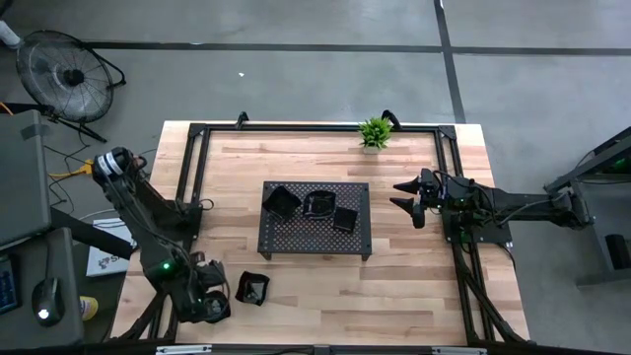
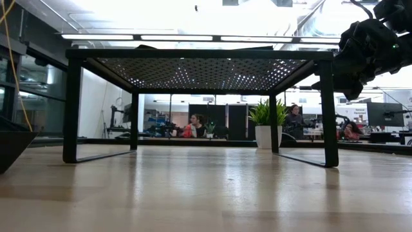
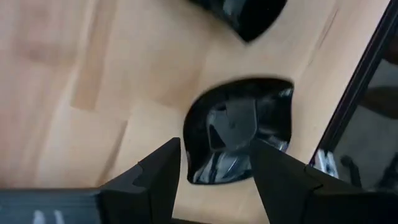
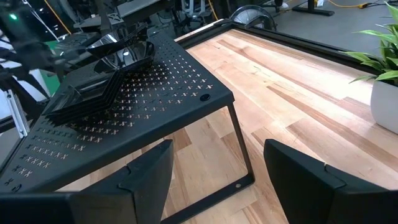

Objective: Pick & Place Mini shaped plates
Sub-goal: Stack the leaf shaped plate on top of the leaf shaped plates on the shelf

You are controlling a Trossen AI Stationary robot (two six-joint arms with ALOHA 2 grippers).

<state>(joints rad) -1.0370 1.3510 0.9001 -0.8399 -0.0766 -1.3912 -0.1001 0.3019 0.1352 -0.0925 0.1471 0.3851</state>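
Three mini shaped plates, glossy black, rest on the perforated tray [image 1: 296,237]: one at its left [image 1: 280,200], one in the middle [image 1: 318,204], one at the right [image 1: 346,218]. Another plate [image 1: 253,288] lies on the wood near the table's front left. My left gripper [image 3: 214,168] hangs open, pointing down over a wavy-rimmed plate [image 3: 239,130] that lies flat on the wood; its fingers stand above the plate's two sides. A further plate [image 3: 245,15] lies just beyond. My right gripper [image 1: 409,197] waits open to the right of the tray.
The tray stands on four legs [image 2: 328,109] in mid-table. A small green plant [image 1: 375,131] sits at the far edge. A black frame rail [image 3: 367,81] runs close beside the plate under my left gripper. Bare wood lies in front of the tray. People sit in the room beyond.
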